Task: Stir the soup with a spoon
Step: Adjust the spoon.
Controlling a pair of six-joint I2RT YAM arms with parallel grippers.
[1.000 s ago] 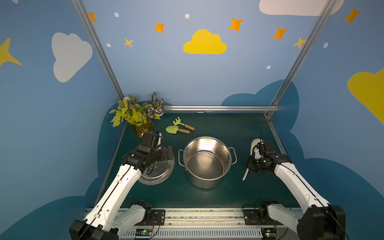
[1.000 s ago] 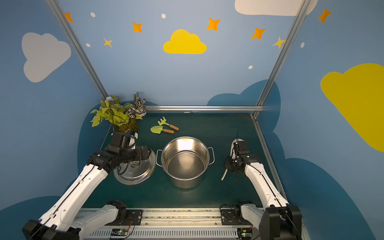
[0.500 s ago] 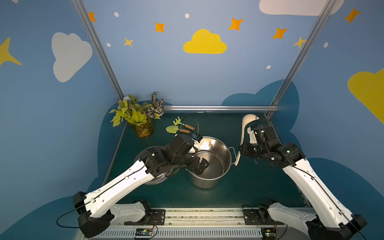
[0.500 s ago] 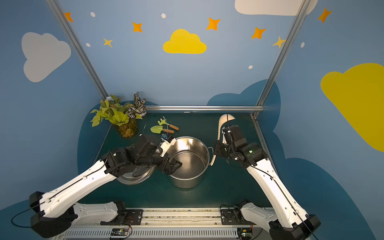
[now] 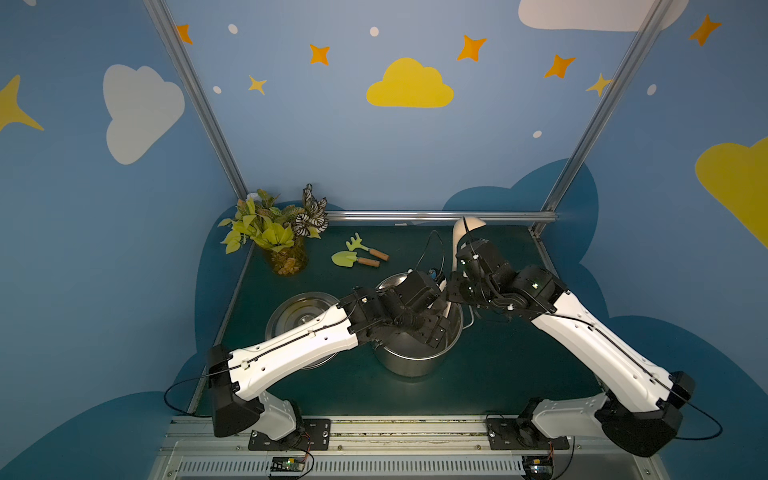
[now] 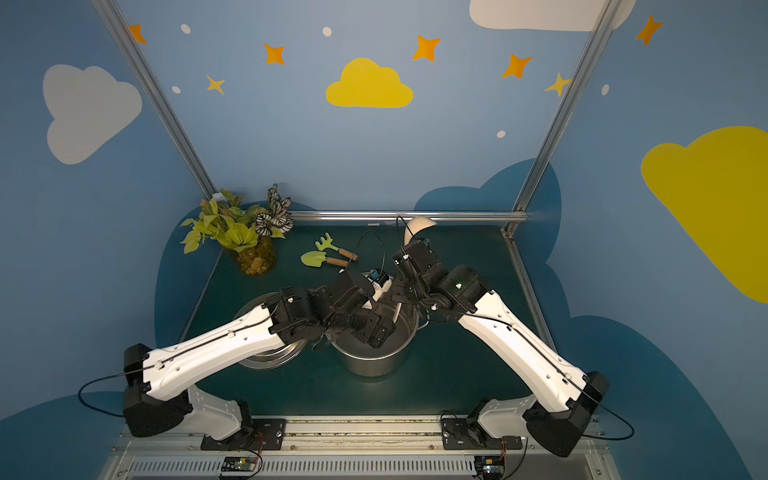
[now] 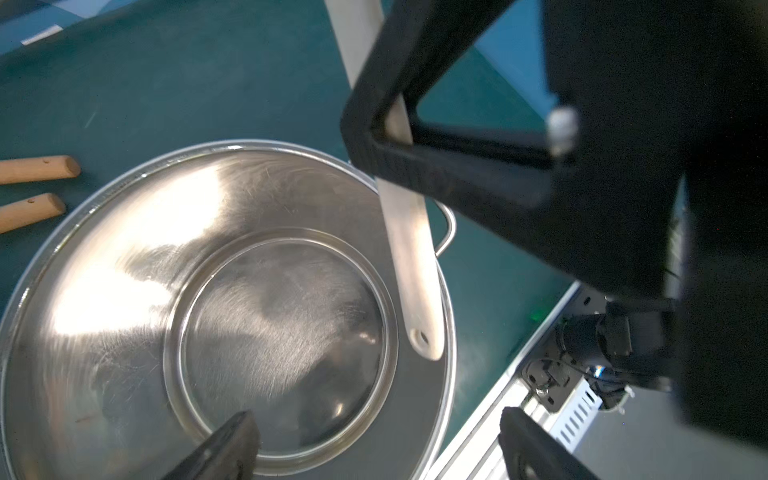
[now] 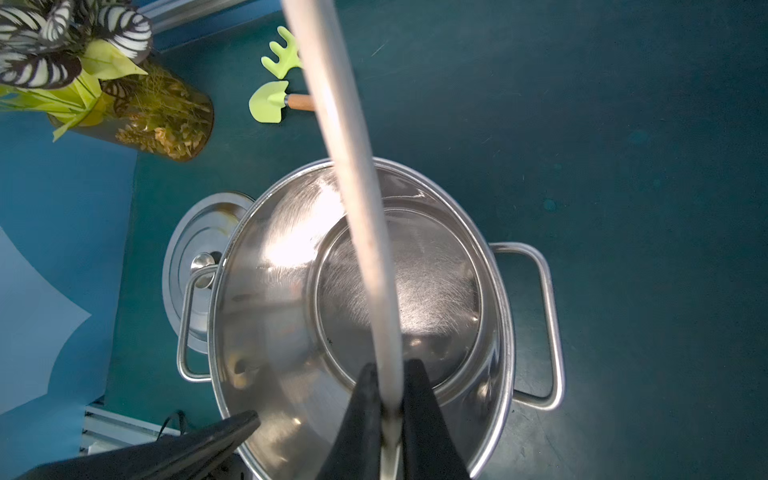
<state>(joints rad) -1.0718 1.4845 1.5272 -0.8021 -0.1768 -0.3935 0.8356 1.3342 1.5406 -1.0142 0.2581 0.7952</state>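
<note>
1. Matte green tabletop [image 5: 519,353] lies bare at the steel pot's [image 5: 409,361] 6 o'clock.
2. Left pincer [image 7: 374,415] stands wide open above the pot's brushed bottom.
3. Right pincer [image 8: 392,365] clamps the smooth cream spoon [image 8: 357,187], handle tip by the 2 o'clock rim, bowl uppermost.
4. Round lid [image 5: 291,309] lies at 9 o'clock.

— How does the ladle [image 5: 467,226] sit?
— Nearly upright and upside down: the deep round bowl is on top and the slim cream-beige handle points down.
— Is it held?
— The right gripper [image 8: 390,368] is clamped on the handle partway along.
— And the lower end?
— The tip, with its small hanging hole, is over the steel pot's [image 5: 411,361] mouth, just by the rim.
</note>
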